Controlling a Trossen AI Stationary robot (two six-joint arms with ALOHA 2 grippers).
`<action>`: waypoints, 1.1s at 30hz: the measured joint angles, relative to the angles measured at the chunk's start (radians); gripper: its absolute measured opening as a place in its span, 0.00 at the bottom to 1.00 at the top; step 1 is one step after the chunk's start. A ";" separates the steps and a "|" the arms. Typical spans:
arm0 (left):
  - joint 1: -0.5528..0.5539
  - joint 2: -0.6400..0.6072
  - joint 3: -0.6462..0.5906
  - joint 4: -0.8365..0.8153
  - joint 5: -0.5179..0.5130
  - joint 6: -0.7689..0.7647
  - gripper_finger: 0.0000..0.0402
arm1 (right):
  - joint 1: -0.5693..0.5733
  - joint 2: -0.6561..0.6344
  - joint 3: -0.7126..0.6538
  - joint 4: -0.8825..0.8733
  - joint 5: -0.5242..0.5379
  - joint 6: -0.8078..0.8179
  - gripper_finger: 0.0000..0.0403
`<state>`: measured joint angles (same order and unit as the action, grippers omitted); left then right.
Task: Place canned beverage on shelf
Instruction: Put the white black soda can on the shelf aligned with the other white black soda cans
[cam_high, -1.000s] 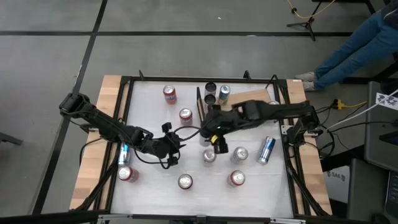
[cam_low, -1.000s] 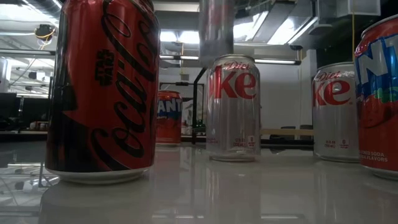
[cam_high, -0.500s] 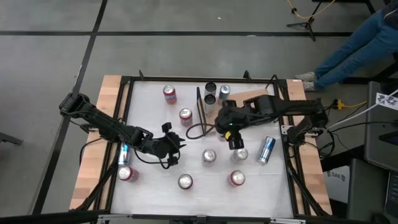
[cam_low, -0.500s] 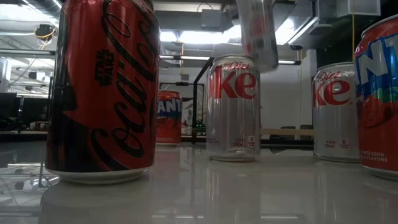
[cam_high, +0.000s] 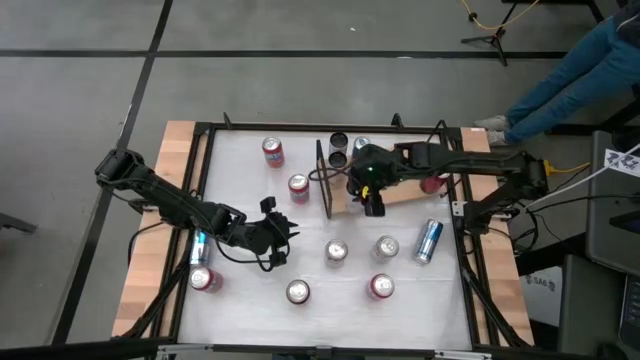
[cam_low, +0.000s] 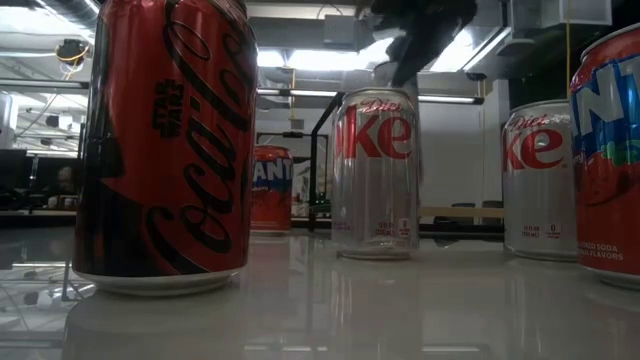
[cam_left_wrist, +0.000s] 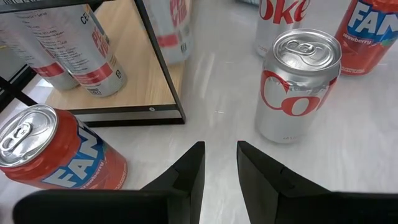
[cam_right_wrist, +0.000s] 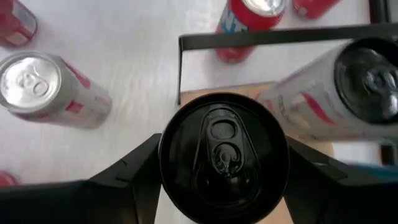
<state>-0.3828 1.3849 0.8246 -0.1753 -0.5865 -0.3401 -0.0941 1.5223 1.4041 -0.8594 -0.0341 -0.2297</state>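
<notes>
Right wrist view gives what I cannot get elsewhere: the right claw (cam_right_wrist: 222, 186) is clamped on a black-topped can (cam_right_wrist: 224, 155), one finger (cam_right_wrist: 134, 171) on each side of it, held upright over the near end of the shelf (cam_right_wrist: 199, 97). High view only shows that claw (cam_high: 372, 195) as a dark mass over the shelf (cam_high: 405, 190), near the table's far edge; the can itself is hidden under the arm there. I cannot tell from any view whether the can's base touches the board.

Shelf: its black frame (cam_right_wrist: 273, 35) stands just beyond the held can. A silver can (cam_right_wrist: 323, 99) with a black top stands on the board close beside the held can. In the high view two cans (cam_high: 338, 150) sit on the shelf by the frame.

Low view: only the dark arm shows up high, behind a silver Coke can (cam_low: 374, 172); a red Coke can (cam_low: 165, 145) fills the near side.

Left claw (cam_left_wrist: 220, 165) hangs over the table (cam_high: 240, 190) toward its left side, fingers narrowly parted, holding nothing. Ahead of it: a silver Coke can (cam_left_wrist: 297, 84) and a red Fanta can (cam_left_wrist: 53, 152), both on the table, and the shelf's frame corner.

Other cans are scattered on the table near its front edge; a blue can (cam_high: 428, 241) lies on its side toward the right edge.
</notes>
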 joint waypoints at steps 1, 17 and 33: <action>0.000 0.000 0.000 0.000 0.000 0.000 0.21 | -0.008 0.000 -0.015 0.031 -0.012 -0.011 0.61; 0.001 0.000 0.000 0.003 0.000 -0.001 0.21 | -0.033 0.009 -0.058 0.144 -0.011 -0.099 0.61; 0.001 0.000 0.000 0.004 0.000 -0.001 0.21 | -0.059 0.061 -0.054 0.163 -0.016 -0.115 0.65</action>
<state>-0.3820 1.3853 0.8246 -0.1708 -0.5865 -0.3408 -0.1535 1.5837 1.3502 -0.6962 -0.0500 -0.3450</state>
